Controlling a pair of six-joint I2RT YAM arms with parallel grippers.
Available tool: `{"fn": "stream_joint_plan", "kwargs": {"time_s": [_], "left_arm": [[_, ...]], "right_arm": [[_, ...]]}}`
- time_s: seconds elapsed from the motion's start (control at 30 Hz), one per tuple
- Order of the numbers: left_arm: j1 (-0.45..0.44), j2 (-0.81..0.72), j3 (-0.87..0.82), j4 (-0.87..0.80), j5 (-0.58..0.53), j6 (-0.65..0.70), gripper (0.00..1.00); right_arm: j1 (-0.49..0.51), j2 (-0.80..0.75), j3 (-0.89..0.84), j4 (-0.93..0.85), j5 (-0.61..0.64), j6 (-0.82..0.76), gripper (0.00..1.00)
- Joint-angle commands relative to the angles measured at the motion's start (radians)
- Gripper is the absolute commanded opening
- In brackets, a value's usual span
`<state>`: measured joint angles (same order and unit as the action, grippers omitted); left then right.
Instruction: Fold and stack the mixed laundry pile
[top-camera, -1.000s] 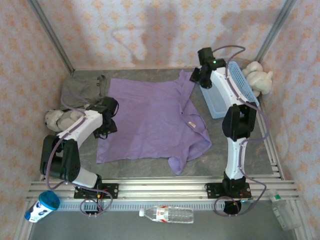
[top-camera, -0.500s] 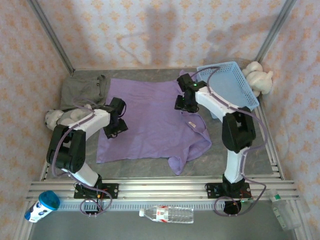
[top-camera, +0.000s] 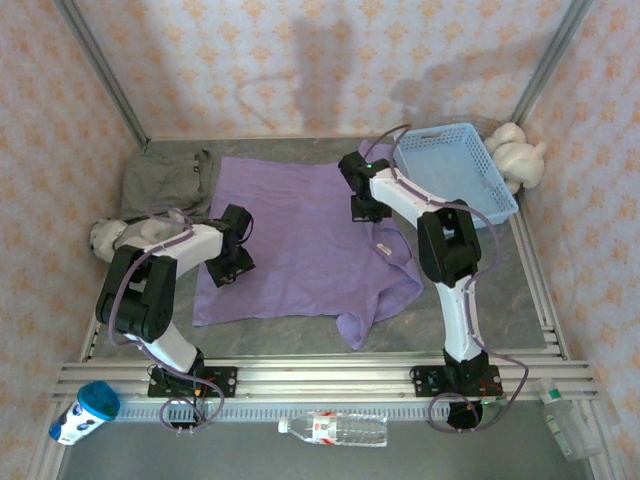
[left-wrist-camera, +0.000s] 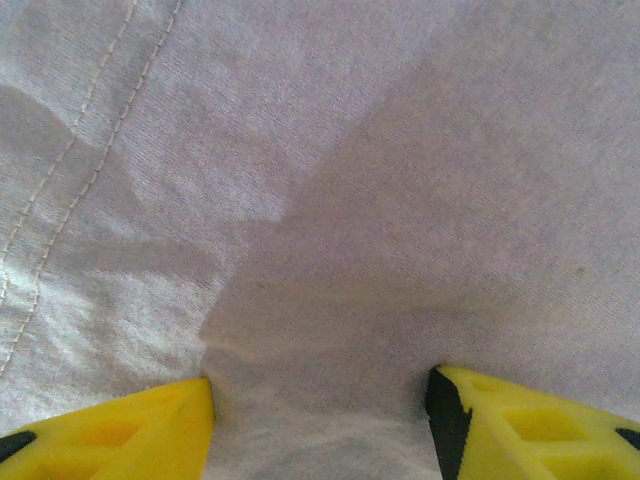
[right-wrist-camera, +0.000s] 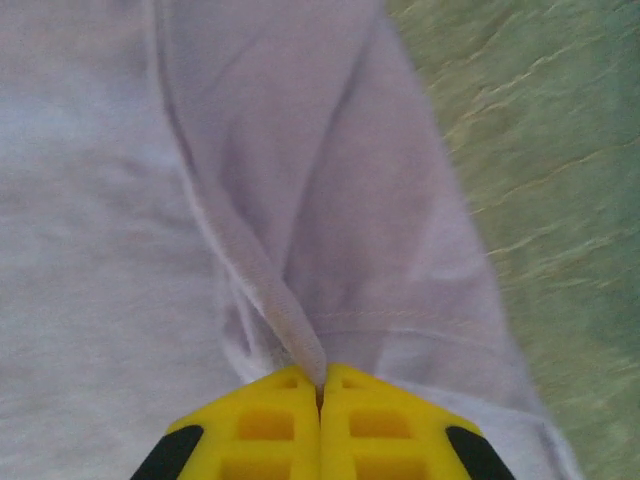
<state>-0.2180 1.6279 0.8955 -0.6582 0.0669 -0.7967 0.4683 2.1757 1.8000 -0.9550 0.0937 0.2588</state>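
The lavender-purple T-shirt (top-camera: 300, 235) lies spread across the middle of the table, its lower right part rumpled. A grey-olive garment (top-camera: 168, 178) lies bunched at the back left corner, touching the shirt's edge. My left gripper (top-camera: 232, 266) rests on the shirt's left side; in the left wrist view the gripper (left-wrist-camera: 320, 400) is open, its yellow fingers (left-wrist-camera: 120, 435) pressed down with flat purple cloth (left-wrist-camera: 330, 200) between them. My right gripper (top-camera: 368, 210) sits at the shirt's upper right, and in the right wrist view this gripper (right-wrist-camera: 322, 380) is shut on a ribbed fold of the T-shirt (right-wrist-camera: 270, 290).
A light blue mesh basket (top-camera: 455, 170) lies at the back right, with a beige plush toy (top-camera: 518, 155) beside it. Another plush toy (top-camera: 105, 236) sits at the left edge. Bare grey-green table (right-wrist-camera: 560, 150) shows right of the shirt. A bottle (top-camera: 335, 428) and a cup (top-camera: 85, 410) lie beyond the near rail.
My right arm has swung left from the basket onto the shirt and shut on a fold. The basket now lies flat. My left gripper has shifted slightly right on the shirt.
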Motion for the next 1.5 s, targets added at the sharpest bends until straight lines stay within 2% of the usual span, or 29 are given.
{"fn": "stream_joint_plan", "kwargs": {"time_s": [0.0,0.07,0.17,0.2,0.27,0.3,0.37,0.47,0.6,0.8,0.93,1.03,1.17,1.33,1.4,1.47], "left_arm": [[0.004,0.042,-0.022,-0.031,-0.072,-0.02,0.59],[0.005,0.035,-0.018,-0.045,-0.082,-0.016,0.59],[0.004,0.011,-0.027,-0.056,-0.091,-0.016,0.59],[0.005,0.003,-0.029,-0.062,-0.094,-0.016,0.59],[0.005,-0.013,-0.02,-0.074,-0.095,-0.013,0.59],[0.005,-0.021,-0.013,-0.079,-0.091,-0.011,0.59],[0.004,-0.041,0.01,-0.094,-0.085,0.0,0.6],[0.003,-0.063,0.061,-0.118,-0.073,0.028,0.63],[-0.002,-0.081,0.12,-0.132,-0.047,0.06,0.63],[-0.027,-0.064,0.146,-0.099,-0.006,0.077,0.64],[-0.034,-0.009,0.136,-0.058,0.004,0.076,0.64],[-0.034,0.052,0.142,-0.042,0.003,0.073,0.64],[-0.034,0.111,0.152,-0.02,0.008,0.052,0.63],[-0.032,0.164,0.167,-0.009,0.006,0.032,0.63],[-0.033,0.175,0.175,-0.01,-0.004,0.032,0.62],[-0.028,0.187,0.185,-0.017,-0.023,0.037,0.61]], "right_arm": [[-0.089,-0.068,0.04,-0.034,0.175,-0.054,0.0],[-0.163,-0.078,0.074,-0.037,0.206,-0.061,0.0],[-0.253,-0.052,0.16,-0.056,0.132,-0.071,0.02],[-0.264,-0.039,0.193,-0.068,0.112,-0.074,0.11],[-0.263,-0.016,0.243,-0.103,0.08,-0.074,0.35],[-0.258,-0.016,0.247,-0.11,0.06,-0.072,0.4],[-0.24,-0.051,0.2,-0.094,0.032,-0.064,0.45],[-0.207,-0.154,0.068,-0.047,0.005,-0.066,0.47],[-0.162,-0.32,-0.129,-0.022,-0.056,-0.038,0.47],[-0.075,-0.579,-0.504,0.058,-0.264,0.084,0.48],[0.012,-0.711,-0.728,0.086,-0.295,0.197,0.48],[0.026,-0.795,-0.882,0.107,-0.315,0.291,0.48],[0.026,-0.855,-1.001,0.154,-0.318,0.367,0.49],[0.026,-0.788,-1.056,0.265,-0.342,0.429,0.49],[0.026,-0.75,-1.066,0.309,-0.342,0.454,0.42],[0.025,-0.724,-1.053,0.281,-0.299,0.471,0.18]]}}
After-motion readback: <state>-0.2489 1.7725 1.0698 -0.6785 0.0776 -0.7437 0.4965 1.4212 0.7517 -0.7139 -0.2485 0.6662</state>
